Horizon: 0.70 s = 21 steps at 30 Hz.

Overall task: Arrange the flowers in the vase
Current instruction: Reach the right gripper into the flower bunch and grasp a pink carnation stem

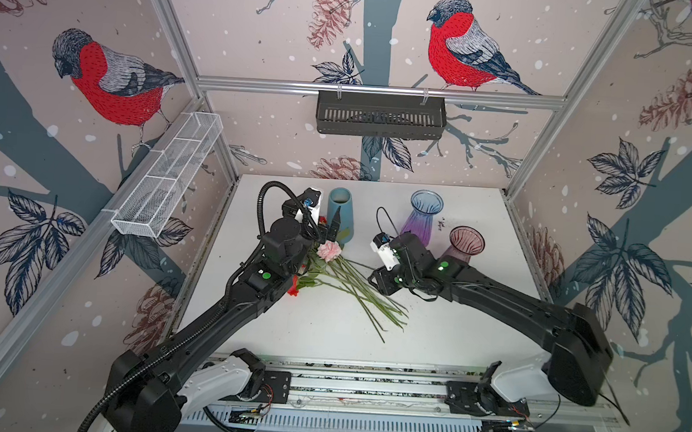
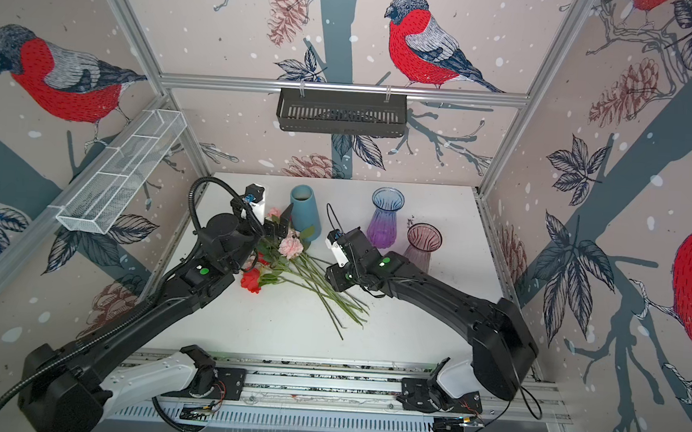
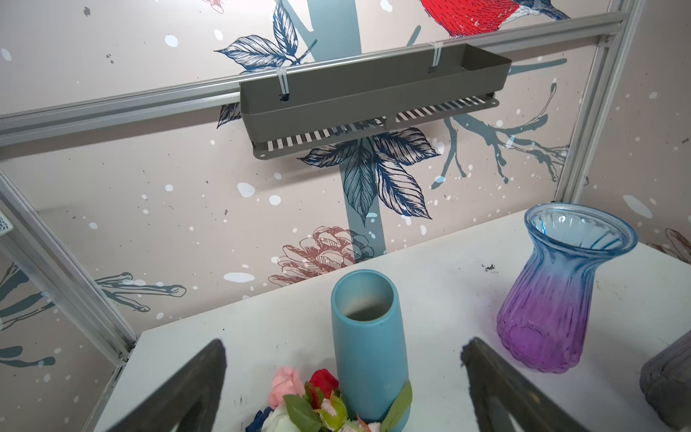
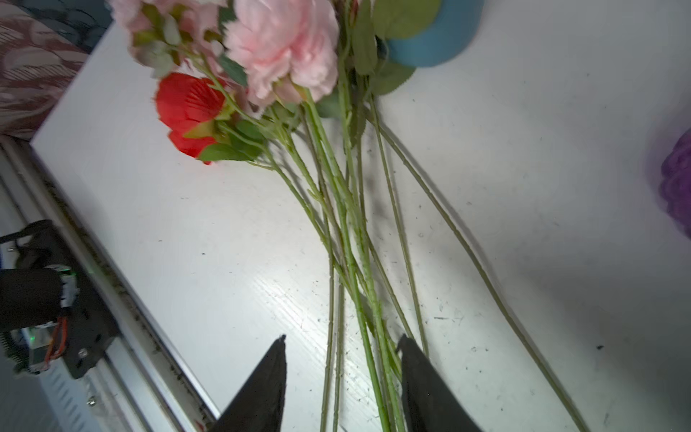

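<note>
The flowers point(image 1: 329, 250) lie in one bundle on the white table point(image 1: 452, 337). Pink, red and white heads sit by the foot of a blue ceramic vase point(image 1: 340, 208), and thin green stems point(image 1: 356, 288) fan toward the front right. My left gripper point(image 3: 344, 342) hangs wide open above the flower heads point(image 3: 310, 396), facing the blue vase point(image 3: 368, 348). My right gripper point(image 4: 344, 338) is low over the stem ends point(image 4: 351, 243), open partway, with several stems below its fingers. A blue-purple glass vase point(image 1: 423, 218) and a pink glass vase point(image 1: 465, 244) stand behind the right arm.
A black slotted basket point(image 1: 380, 115) hangs on the back rail. A white wire basket point(image 1: 167, 179) is fixed along the left wall. The arms' mounting rail point(image 1: 366, 385) runs along the table's front edge. The blue-purple vase point(image 3: 557, 299) stands close to the pink one.
</note>
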{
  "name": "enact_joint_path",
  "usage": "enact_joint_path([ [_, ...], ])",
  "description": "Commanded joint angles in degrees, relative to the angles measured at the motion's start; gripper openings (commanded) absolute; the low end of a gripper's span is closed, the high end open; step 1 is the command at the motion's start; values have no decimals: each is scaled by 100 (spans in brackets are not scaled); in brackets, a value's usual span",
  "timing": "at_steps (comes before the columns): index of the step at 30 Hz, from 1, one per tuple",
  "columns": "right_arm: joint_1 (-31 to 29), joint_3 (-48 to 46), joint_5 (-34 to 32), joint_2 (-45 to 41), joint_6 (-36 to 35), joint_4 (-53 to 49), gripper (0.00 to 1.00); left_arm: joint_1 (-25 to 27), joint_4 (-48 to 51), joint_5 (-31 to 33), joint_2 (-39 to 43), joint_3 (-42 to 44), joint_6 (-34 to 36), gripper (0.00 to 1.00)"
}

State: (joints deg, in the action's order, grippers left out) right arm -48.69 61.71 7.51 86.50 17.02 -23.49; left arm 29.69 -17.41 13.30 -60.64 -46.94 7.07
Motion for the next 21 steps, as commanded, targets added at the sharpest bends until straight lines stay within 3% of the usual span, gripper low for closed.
enact_joint_path([
  [1,-29,98,-122,511,53,288,49,-199,-58,-295,87,39,-330,98],
  [14,-23,1529,250,2296,-58,277,48,-288,140,-456,83,-97,-558,96],
  [17,19,1994,188,2688,-80,99,43,-289,122,-436,151,-60,-558,96],
  [21,57,2408,85,2979,-108,-54,26,-289,119,-425,143,-60,-558,96],
])
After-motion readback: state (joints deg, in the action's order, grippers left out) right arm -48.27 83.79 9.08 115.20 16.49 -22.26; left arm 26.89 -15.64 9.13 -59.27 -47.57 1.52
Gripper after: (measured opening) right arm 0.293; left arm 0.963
